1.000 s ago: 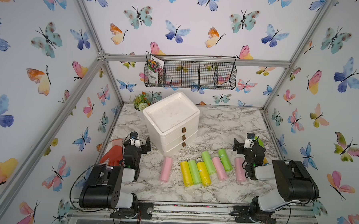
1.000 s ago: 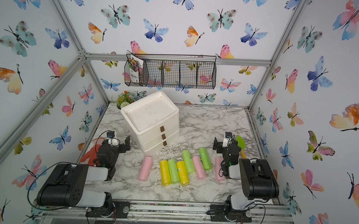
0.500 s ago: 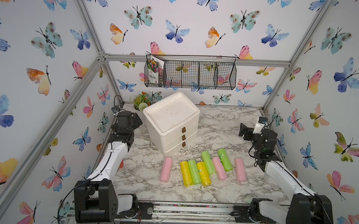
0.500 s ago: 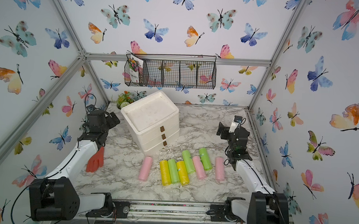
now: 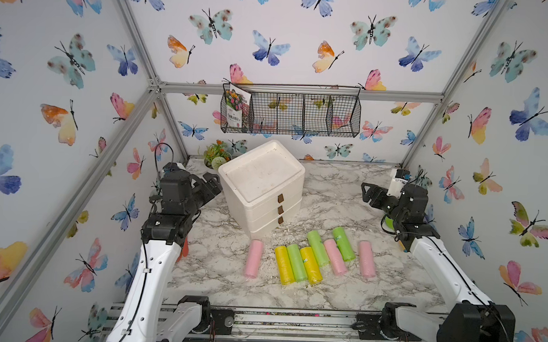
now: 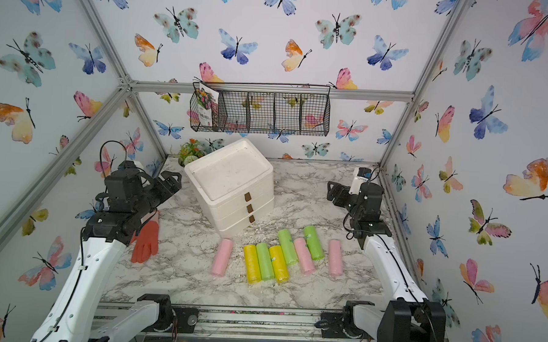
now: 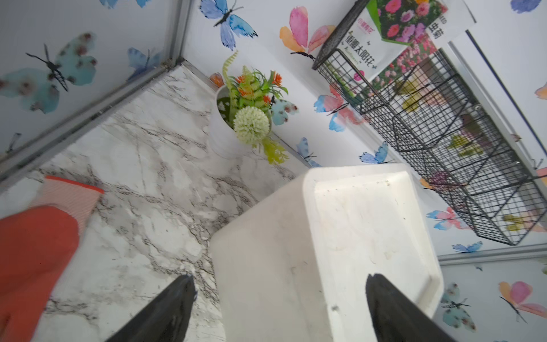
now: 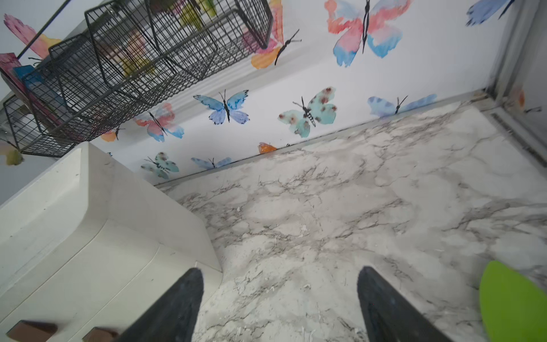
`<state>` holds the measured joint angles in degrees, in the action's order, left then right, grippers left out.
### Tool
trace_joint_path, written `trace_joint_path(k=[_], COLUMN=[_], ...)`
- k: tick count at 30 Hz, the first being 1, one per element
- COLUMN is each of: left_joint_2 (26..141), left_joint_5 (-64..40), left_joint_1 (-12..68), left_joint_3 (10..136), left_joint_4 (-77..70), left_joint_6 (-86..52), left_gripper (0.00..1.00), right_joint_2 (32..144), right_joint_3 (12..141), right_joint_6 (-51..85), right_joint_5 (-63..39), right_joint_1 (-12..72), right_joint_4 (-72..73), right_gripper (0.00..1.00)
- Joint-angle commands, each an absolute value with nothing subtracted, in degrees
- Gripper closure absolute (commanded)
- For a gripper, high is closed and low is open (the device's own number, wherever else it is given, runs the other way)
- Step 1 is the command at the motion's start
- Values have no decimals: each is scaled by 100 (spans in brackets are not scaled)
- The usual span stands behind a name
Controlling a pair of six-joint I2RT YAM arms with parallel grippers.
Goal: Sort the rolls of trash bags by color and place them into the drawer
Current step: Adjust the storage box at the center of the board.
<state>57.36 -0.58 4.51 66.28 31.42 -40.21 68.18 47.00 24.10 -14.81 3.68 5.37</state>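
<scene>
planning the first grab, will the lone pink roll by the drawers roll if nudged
Probably: the pink roll is a smooth cylinder lying sideways on the table, so a side nudge likely rolls it. Its plastic looks slick and may slip.

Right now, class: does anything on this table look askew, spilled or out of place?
White crumbs lie scattered on the table beside the rolls. The drawer unit sits skewed to the table's edges. An orange glove lies stray.
</scene>
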Motion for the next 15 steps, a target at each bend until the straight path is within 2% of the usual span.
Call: trace_joint_path(k=[1, 5, 15], left_joint_2=[6220, 6976, 7973], left_joint_5=[46, 478, 1142], left_joint_1=[745, 1048, 1493], left_joint_3=[7224, 8081, 8796], left_joint_4=[3995, 4817, 5288], left_joint_6=[-4855, -5035, -5142], left_gripper=[6, 7, 6], right_joint_2=[6855, 6812, 6700], right_joint_3=[4553, 4268, 3850], right_joint_6=[2862, 2944, 2905], right_joint_5=[-1986, -1965, -2021], right_joint_1=[360, 365, 363], right_joint_4=[529, 618, 652], right_gripper=[17, 17, 17])
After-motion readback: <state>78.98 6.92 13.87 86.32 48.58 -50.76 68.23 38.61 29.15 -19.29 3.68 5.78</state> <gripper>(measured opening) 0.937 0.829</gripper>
